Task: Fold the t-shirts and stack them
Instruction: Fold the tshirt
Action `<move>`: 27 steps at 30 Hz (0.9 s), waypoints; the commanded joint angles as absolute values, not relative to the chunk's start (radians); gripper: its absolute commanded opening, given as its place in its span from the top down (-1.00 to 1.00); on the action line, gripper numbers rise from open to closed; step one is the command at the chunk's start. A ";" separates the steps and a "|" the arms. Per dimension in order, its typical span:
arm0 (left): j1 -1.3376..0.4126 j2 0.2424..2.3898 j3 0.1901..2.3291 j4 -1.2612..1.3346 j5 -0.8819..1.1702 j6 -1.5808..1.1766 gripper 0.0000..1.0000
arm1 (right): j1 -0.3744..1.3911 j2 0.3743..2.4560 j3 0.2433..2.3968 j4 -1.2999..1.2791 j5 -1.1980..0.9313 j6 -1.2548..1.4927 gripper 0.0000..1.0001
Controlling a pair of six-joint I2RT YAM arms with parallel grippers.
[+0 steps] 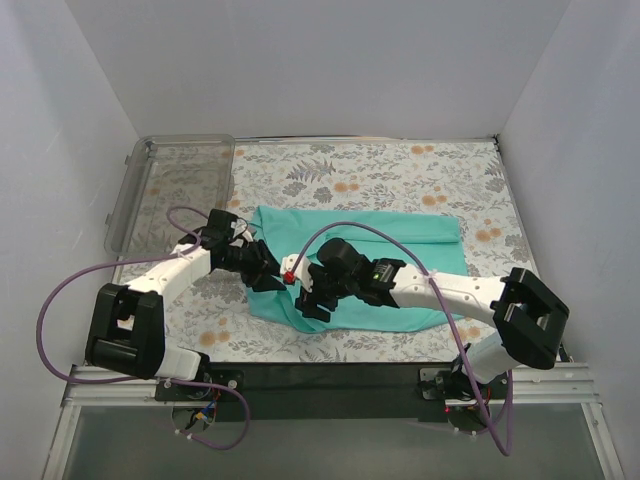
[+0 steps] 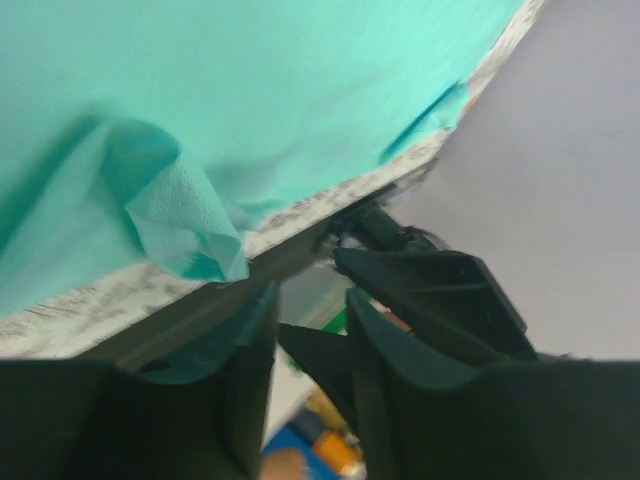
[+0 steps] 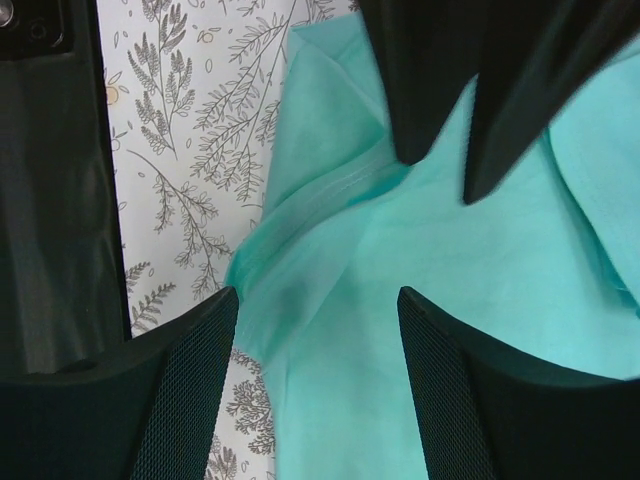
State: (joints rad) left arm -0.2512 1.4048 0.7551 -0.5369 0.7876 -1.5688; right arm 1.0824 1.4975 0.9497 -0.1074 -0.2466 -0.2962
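A clear, round-cornered plastic bin (image 1: 170, 190) sits left of and beyond the plain teal-green soft fabric t-shirt (image 1: 380, 230). The shirt lies in a rumpled, folded band on the floral-patterned counter (image 1: 400, 165). At the shirt's near-left corner the left arm's black pincer (image 2: 310, 310) shows a narrow, empty gap. Just right of it, the right arm's pincer (image 3: 315, 300), with mesh-textured pads (image 3: 190, 400), gapes wide above a stitched hem.
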 commanded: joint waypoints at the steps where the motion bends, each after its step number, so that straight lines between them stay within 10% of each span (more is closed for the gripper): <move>1: -0.235 1.348 0.869 -0.629 0.715 -1.334 0.26 | 1.089 1.473 0.937 -0.067 -0.287 -0.261 -0.21; 12: -0.316 1.028 0.847 -0.511 0.381 -0.831 0.00 | 0.927 1.466 1.017 -0.425 -0.738 -0.755 -0.20; 27: -0.316 0.514 0.756 -0.474 0.023 -0.960 -0.16 | 1.216 1.634 1.083 -0.209 -0.104 -0.402 -0.16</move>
State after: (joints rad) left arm -0.3180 0.5671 0.7727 -0.4713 0.0982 -0.9134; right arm 1.1919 1.6012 1.0515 -0.2489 -0.2382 -0.4644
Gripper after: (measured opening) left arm 0.575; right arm 0.576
